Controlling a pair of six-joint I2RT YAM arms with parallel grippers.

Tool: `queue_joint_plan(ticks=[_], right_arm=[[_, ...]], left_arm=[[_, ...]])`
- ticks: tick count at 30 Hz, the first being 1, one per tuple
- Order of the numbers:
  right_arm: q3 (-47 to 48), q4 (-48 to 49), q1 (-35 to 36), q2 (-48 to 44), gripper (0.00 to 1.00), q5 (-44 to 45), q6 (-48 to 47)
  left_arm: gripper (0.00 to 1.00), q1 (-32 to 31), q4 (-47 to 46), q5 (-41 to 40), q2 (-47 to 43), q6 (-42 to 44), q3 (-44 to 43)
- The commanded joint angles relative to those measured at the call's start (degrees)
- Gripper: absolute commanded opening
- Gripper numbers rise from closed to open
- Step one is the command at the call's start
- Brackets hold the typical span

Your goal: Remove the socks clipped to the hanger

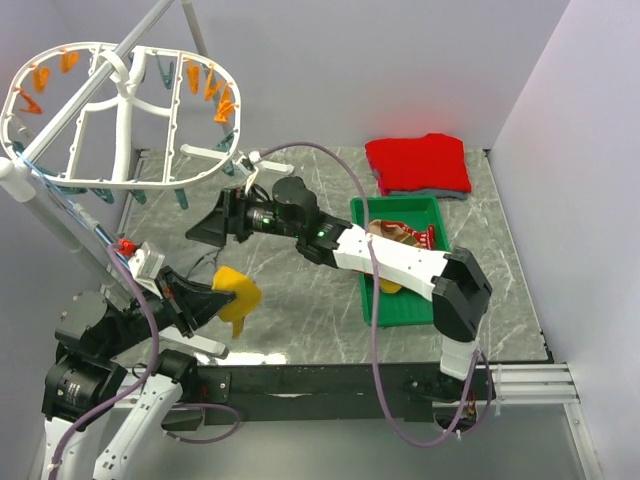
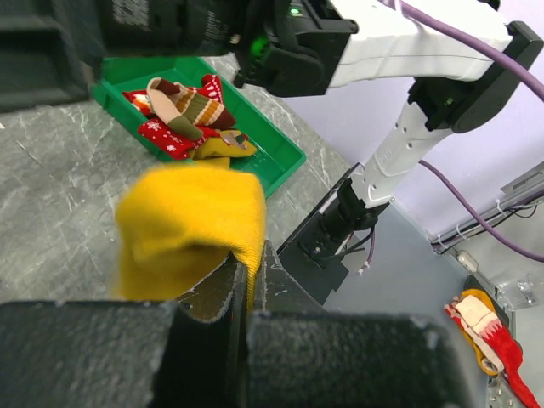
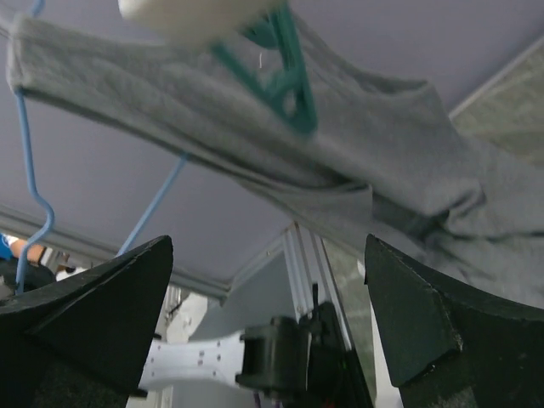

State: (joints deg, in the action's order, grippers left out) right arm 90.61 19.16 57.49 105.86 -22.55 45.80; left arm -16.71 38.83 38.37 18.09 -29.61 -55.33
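We count several socks (image 2: pixel 183 110) lying in the green tray (image 1: pixel 400 204) on the right. Our left gripper (image 1: pixel 212 300) clamps a yellow sock (image 1: pixel 240 292) near left. The right gripper (image 1: pixel 205 228) gapes beneath the far-left hanger (image 1: pixel 120 110).

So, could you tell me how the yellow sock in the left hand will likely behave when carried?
Probably floppy: the yellow sock folds and droops over the shut left hand. Likely light, as a small pinch holds it. It should land limp, not roll.
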Motion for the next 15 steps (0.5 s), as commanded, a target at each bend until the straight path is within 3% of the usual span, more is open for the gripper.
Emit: queue_joint_plan(ticks=[1, 11, 15], right_arm=[[-2.62, -3.06, -0.19, -8.39, 1.00, -2.50, -3.78], [-14.21, -14.05, -1.68, -20.33, 1.00, -4.79, -10.46], [-18.62, -13.62, -3.79, -23.33, 1.00, -8.29, -10.99]], left_arm=[[0.01, 0.01, -2.71, 1.36, 0.28, 0.86, 0.40], [0.01, -0.08, -3.15, 1.80, 1.07, 1.83, 0.57], [0.01, 0.01, -2.88, 1.88, 1.25, 2.27, 0.49]])
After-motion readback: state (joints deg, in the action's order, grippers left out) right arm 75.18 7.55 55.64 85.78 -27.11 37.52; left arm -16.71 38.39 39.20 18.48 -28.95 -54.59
